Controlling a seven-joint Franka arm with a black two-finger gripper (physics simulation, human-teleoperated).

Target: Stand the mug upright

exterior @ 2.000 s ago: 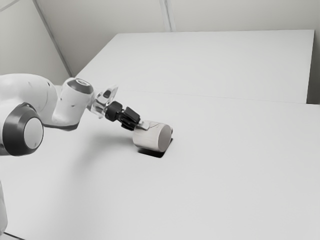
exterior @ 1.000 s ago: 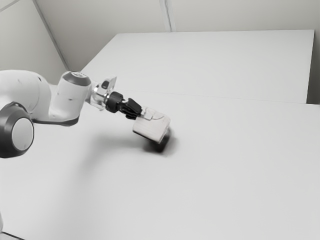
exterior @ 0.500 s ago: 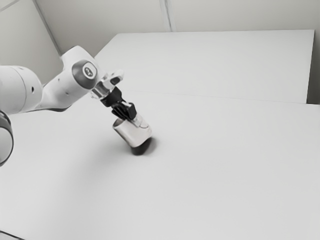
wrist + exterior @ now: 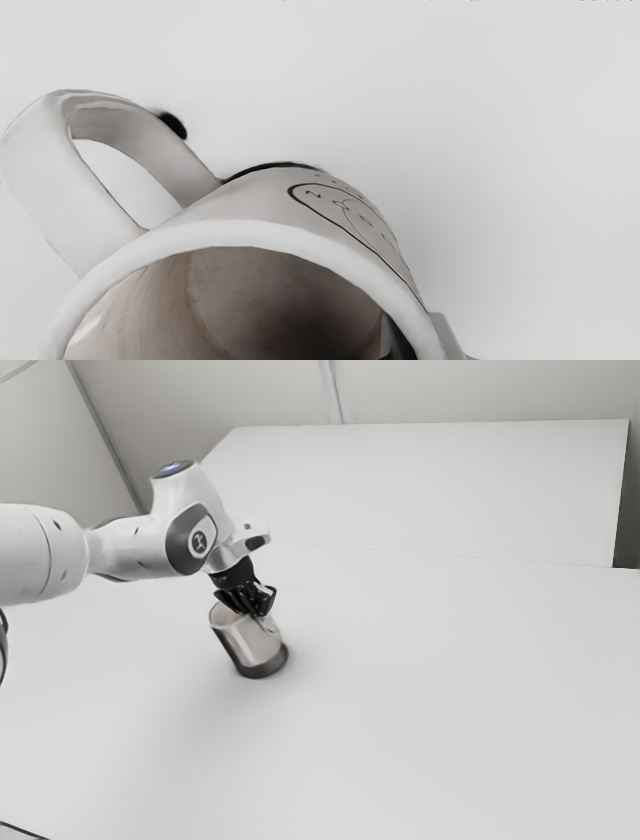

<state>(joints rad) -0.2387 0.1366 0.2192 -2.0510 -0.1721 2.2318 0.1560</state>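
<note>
My gripper (image 4: 262,616) points down at the mug's rim in the exterior view, on the side toward that view's right. The pale mug (image 4: 250,642) has its opening up and leans toward the exterior view's left, its base low over a dark shadow. Whether the base rests on the table I cannot tell. In the wrist view the gripper (image 4: 422,340) is shut on the wall of the mug (image 4: 260,200), one finger inside and the other outside. The handle and a line drawing stand out on the mug's outer side.
The white table (image 4: 440,710) extends around the mug. A raised white panel (image 4: 420,490) stands beyond it toward the top of the exterior view, and walls rise behind.
The mug, held in my gripper, has swung from a nearly sideways pose to a slight lean with its mouth up. It has shifted toward the exterior view's left, and my hand has turned downward.
</note>
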